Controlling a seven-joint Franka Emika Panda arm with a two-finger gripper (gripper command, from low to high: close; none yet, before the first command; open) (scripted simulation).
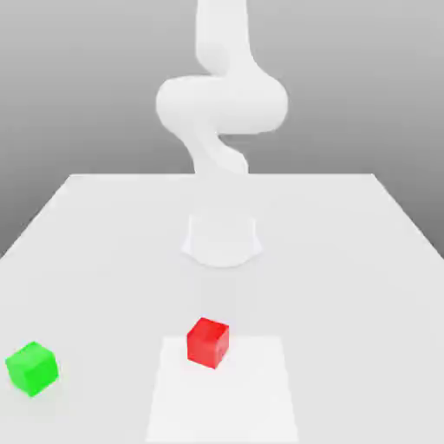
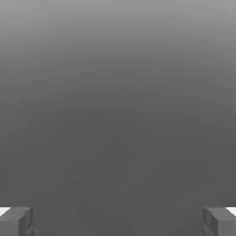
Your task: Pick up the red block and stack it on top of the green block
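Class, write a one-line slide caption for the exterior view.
White robot arm rises behind a red block and a separate green block on a white table.

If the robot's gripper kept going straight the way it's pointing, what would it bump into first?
Probably nothing. In the hand view the gripper is open, its fingertips far apart, with plain grey background ahead. The red block and green block sit on the table, seemingly out of that line.
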